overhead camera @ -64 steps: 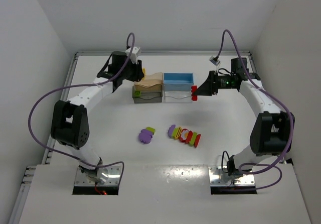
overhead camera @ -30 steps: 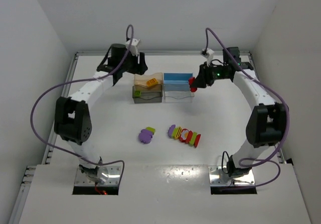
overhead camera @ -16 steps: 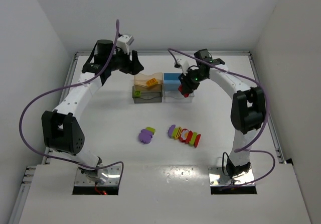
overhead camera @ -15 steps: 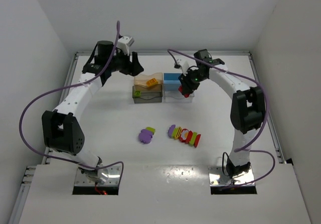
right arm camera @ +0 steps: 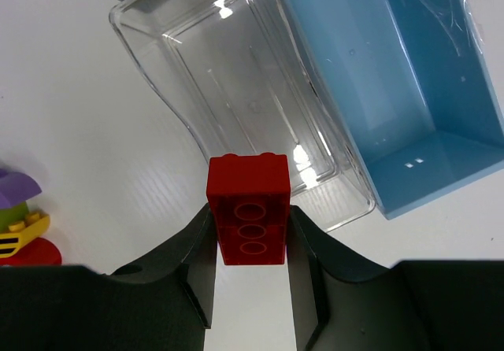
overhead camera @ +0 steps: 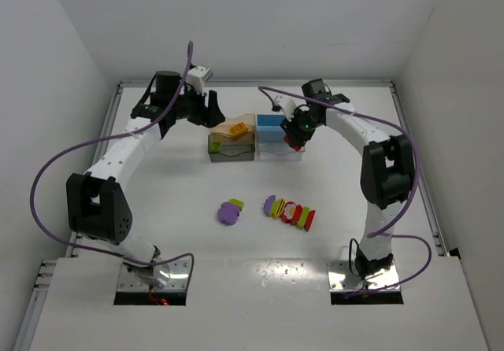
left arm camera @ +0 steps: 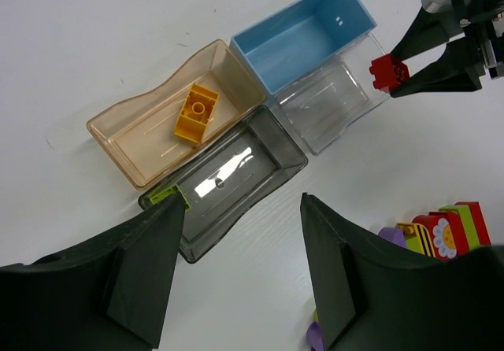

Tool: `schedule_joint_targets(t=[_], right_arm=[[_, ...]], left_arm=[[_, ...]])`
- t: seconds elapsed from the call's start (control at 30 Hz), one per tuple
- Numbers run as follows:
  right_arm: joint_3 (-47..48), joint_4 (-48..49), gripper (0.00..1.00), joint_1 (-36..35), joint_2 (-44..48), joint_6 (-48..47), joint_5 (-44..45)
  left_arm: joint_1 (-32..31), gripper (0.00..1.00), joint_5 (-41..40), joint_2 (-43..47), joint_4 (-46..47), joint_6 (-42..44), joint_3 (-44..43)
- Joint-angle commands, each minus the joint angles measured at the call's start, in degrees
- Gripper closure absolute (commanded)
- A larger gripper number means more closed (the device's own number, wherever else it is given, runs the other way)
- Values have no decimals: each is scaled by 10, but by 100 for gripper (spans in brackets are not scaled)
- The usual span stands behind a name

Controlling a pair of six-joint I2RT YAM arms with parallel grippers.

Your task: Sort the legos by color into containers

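Observation:
Four bins stand in a block: tan (overhead camera: 246, 120), dark grey (overhead camera: 233, 149), blue (overhead camera: 270, 121) and clear (overhead camera: 272, 152). An orange lego (left arm camera: 196, 113) lies in the tan bin (left arm camera: 150, 134). A green lego (left arm camera: 168, 195) sits in a corner of the dark grey bin (left arm camera: 236, 178). My right gripper (overhead camera: 293, 138) is shut on a red lego (right arm camera: 247, 209) and holds it over the right end of the clear bin (right arm camera: 236, 91), beside the blue bin (right arm camera: 394, 91). My left gripper (left arm camera: 240, 280) is open and empty, high above the bins' left side.
A purple lego with a green piece (overhead camera: 230, 211) lies on the white table in front of the bins. A row of purple, yellow, green and red legos (overhead camera: 290, 212) lies to its right. White walls enclose the table on three sides.
My right arm swung left with the red lego from beside the bins to over the clear bin. My left gripper rose off the tan bin, leaving the orange lego inside.

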State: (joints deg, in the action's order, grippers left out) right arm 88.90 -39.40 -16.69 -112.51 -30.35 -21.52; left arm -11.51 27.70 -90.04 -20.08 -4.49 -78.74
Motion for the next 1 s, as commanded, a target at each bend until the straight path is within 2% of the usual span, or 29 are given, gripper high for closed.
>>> schedule_joint_targets(t=[0.0,0.1,0.13,0.17,0.23,0.27,0.3,0.4,0.6,0.67,0.7,0.8,0.97], right_arm=[[-6,31,94,-16,-1,-27,28],[-6,36,90,-21,-1,-32,47],[-6,36,83,-27,-1,-38,53],[-6,36,72,-27,-1,-38,53],[-6,42,66,-33,-1,-38,59],[-11,42,56,-33,-1,-38,59],[-11,48,52,-33,-1,-38,65],[-16,59,41,-38,5,-38,70],[-22,64,36,-38,39,-17,75],[-22,64,36,-33,62,4,60],[-22,64,35,-33,77,14,51],[-44,76,35,-20,147,62,39],[-95,59,34,-9,233,121,2]], left_arm=[[7,33,9,27,10,12,8],[7,33,9,27,10,18,13],[7,33,9,27,10,18,13],[7,33,4,32,10,18,18],[7,30,4,38,10,18,25],[7,30,4,38,10,23,32],[7,30,4,38,10,23,32],[7,29,9,53,10,18,55],[-12,30,-34,104,36,-37,122],[-28,31,-41,136,36,-42,148],[-38,31,-41,181,36,-42,165],[-99,18,-61,260,36,-47,242],[-170,17,-112,266,-14,-60,264]])
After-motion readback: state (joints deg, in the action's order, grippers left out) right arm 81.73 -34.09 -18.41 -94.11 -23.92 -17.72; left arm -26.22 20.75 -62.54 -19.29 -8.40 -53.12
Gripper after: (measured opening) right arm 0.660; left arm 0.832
